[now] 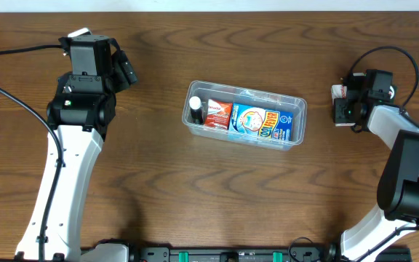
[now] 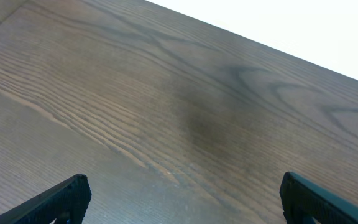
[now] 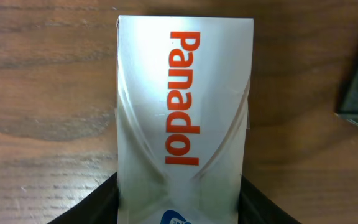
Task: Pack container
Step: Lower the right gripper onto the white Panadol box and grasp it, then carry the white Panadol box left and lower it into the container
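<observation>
Counting one container (image 1: 300, 116) mid-table, three items inside: bottle (image 1: 196, 109), red packet (image 1: 220, 115), blue packet (image 1: 265, 122). Readable only from right wrist cam: one Panadol box (image 3: 184, 106), clamped in right gripper (image 3: 179, 208). Seeing left gripper (image 2: 185, 202) spread apart.

Even bright light, glare on Panadol box (image 3: 182, 112).

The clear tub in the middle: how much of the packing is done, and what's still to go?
Done: the container holds a white-capped bottle, a red packet and a blue packet. In hand: the right claw grips a Panadol box, off to one side, outside the container. Left: that box apparently still has to go in. The left claw is open, holding nothing.
</observation>
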{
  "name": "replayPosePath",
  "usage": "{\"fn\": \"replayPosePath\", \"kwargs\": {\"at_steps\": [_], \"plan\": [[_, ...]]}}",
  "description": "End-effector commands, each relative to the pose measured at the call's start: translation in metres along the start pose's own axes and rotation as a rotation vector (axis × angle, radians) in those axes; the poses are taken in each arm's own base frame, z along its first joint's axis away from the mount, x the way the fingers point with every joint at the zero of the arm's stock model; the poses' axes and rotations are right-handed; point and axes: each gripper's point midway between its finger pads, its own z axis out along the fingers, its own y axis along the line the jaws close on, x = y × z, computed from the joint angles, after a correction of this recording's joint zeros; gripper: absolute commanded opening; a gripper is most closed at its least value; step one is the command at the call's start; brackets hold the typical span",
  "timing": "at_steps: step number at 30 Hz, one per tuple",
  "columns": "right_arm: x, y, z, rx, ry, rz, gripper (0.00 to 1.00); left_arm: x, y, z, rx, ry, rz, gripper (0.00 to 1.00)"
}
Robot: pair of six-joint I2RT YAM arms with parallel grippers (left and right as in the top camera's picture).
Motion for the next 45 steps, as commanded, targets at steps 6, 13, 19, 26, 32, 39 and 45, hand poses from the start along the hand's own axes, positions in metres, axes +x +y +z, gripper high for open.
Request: {"fn": "replayPosePath", "kwargs": {"at_steps": [6, 13, 19, 26, 32, 39, 45], "plan": [[-0.045, -0.004, -0.071, 0.044, -0.174, -0.021, 0.45, -0.007, 0.002, -0.002, -0.01, -0.017, 0.001, 0.98], [-0.076, 0.045, -0.145, -0.112, -0.361, -0.135, 0.42, -0.007, 0.002, -0.002, -0.01, -0.017, 0.001, 0.98], [-0.078, 0.109, -0.199, -0.237, -0.466, -0.37, 0.41, -0.008, 0.002, -0.002, -0.011, -0.018, 0.001, 0.98], [-0.054, 0.185, -0.218, -0.346, -0.478, -0.654, 0.41, -0.008, 0.002, -0.002, -0.011, -0.018, 0.001, 0.98], [-0.031, 0.238, -0.217, -0.428, -0.464, -0.842, 0.43, -0.007, 0.002, -0.002, -0.01, -0.017, 0.001, 0.98], [-0.01, 0.268, -0.197, -0.475, -0.414, -0.995, 0.45, -0.007, 0.002, -0.002, -0.01, -0.017, 0.001, 0.98], [0.002, 0.274, -0.169, -0.493, -0.346, -1.04, 0.49, -0.008, 0.002, -0.002, -0.011, -0.018, 0.001, 0.98]]}}
